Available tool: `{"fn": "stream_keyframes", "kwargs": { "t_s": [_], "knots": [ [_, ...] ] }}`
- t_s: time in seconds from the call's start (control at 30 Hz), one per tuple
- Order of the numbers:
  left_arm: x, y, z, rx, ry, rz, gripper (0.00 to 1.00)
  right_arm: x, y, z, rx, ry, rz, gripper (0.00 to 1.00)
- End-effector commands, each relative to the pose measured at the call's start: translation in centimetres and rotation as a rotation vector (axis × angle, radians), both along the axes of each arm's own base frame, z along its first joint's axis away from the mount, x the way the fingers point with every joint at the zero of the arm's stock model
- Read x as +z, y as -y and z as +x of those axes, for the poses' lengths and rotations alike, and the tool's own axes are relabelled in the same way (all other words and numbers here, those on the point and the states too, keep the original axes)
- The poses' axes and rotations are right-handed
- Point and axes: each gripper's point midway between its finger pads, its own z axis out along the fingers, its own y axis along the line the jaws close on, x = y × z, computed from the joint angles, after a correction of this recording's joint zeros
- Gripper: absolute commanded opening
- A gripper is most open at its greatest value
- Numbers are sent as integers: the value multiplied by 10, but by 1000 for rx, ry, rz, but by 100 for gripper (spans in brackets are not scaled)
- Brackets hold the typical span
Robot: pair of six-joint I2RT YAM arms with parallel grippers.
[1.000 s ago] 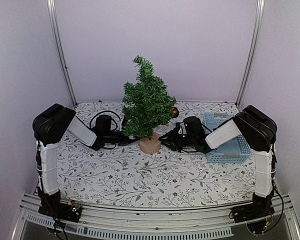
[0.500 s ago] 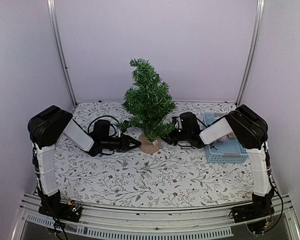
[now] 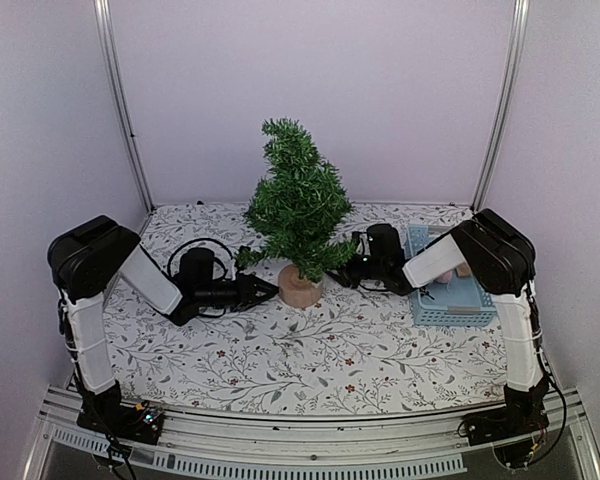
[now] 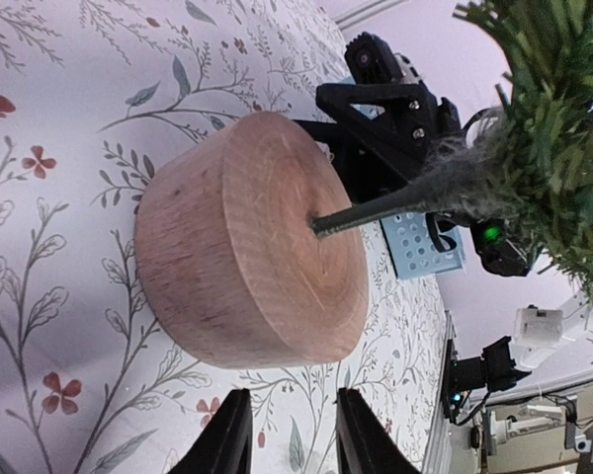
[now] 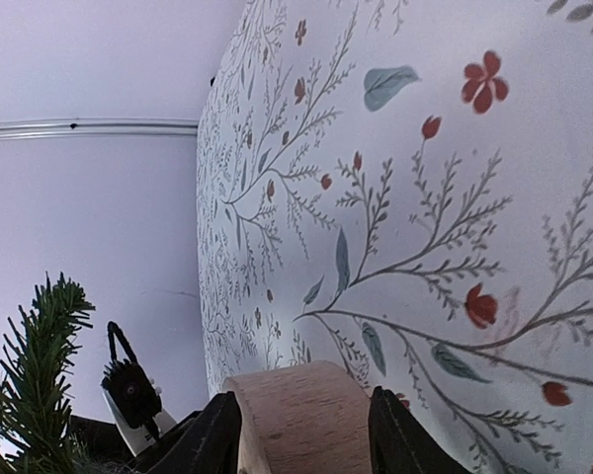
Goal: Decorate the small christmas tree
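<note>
The small christmas tree point(image 3: 298, 212) stands upright mid-table on its round tan wooden base point(image 3: 300, 288). My left gripper point(image 3: 267, 290) lies low just left of the base, open and empty. In the left wrist view its fingers point(image 4: 227, 434) stop short of the base point(image 4: 242, 247), with the thin trunk point(image 4: 376, 209) above. My right gripper point(image 3: 340, 276) reaches in from the right under the branches. In the right wrist view the base point(image 5: 301, 415) fills the gap between its fingers point(image 5: 212, 434), which are opening around it. No ornament shows on the tree.
A light-blue perforated basket point(image 3: 477, 300) stands at the right behind my right arm, with pale items inside; it also shows in the left wrist view point(image 4: 420, 247). The floral tablecloth point(image 3: 310, 360) covers the table. Metal frame posts point(image 3: 120, 110) rise at the back corners.
The tree was upright a second ago and still is. My left gripper has let go and is still just left of the base. A red ball seen earlier by the branches no longer shows.
</note>
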Motion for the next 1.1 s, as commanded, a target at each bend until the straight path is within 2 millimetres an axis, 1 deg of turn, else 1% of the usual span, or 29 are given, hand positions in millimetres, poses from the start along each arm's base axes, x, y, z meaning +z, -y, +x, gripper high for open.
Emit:
{"fn": "stream_keyframes", "kwargs": {
  "t_s": [0.0, 0.17, 0.27, 0.3, 0.43, 0.5, 0.53, 0.57, 0.6, 0.63, 0.73, 0.77, 0.8, 0.83, 0.87, 0.9, 0.97, 1.07],
  "knots": [
    [17, -7, 5, 78, 39, -31, 33, 25, 20, 16, -45, 61, 20, 48],
    [21, -27, 8, 164, 33, -38, 35, 39, 41, 25, -100, 86, 9, 48],
    [29, -43, 13, 226, 65, -20, 36, 57, 54, 32, -120, 123, 0, 48],
    [32, -50, 16, 250, 77, -7, 37, 66, 56, 33, -123, 139, 0, 48],
    [43, -74, 26, 325, 119, 44, 39, 94, 64, 41, -106, 201, -9, 48],
    [52, -87, 32, 368, 146, 71, 40, 104, 67, 42, -94, 224, -15, 48],
    [59, -94, 36, 392, 167, 86, 40, 111, 71, 42, -99, 232, -16, 48],
    [62, -102, 39, 418, 177, 108, 41, 112, 76, 41, -105, 230, -32, 48],
    [67, -111, 43, 445, 190, 128, 41, 118, 82, 40, -113, 237, -42, 48],
    [71, -120, 47, 471, 203, 149, 41, 127, 89, 39, -122, 247, -49, 48],
    [86, -145, 59, 528, 229, 196, 43, 131, 113, 32, -138, 232, -96, 48],
    [87, -153, 62, 542, 224, 218, 43, 140, 121, 28, -142, 237, -111, 48],
    [90, -161, 64, 563, 226, 244, 43, 140, 129, 25, -139, 238, -148, 47],
    [94, -169, 64, 583, 242, 264, 44, 145, 138, 22, -137, 246, -179, 47],
    [100, -174, 65, 593, 265, 274, 44, 152, 147, 17, -138, 254, -204, 47],
    [107, -178, 65, 599, 287, 282, 44, 152, 156, 14, -132, 258, -248, 47],
    [119, -184, 66, 599, 316, 328, 45, 157, 175, 8, -130, 262, -319, 47],
    [146, -190, 65, 593, 386, 393, 46, 157, 207, -2, -111, 246, -467, 47]
  ]
}}
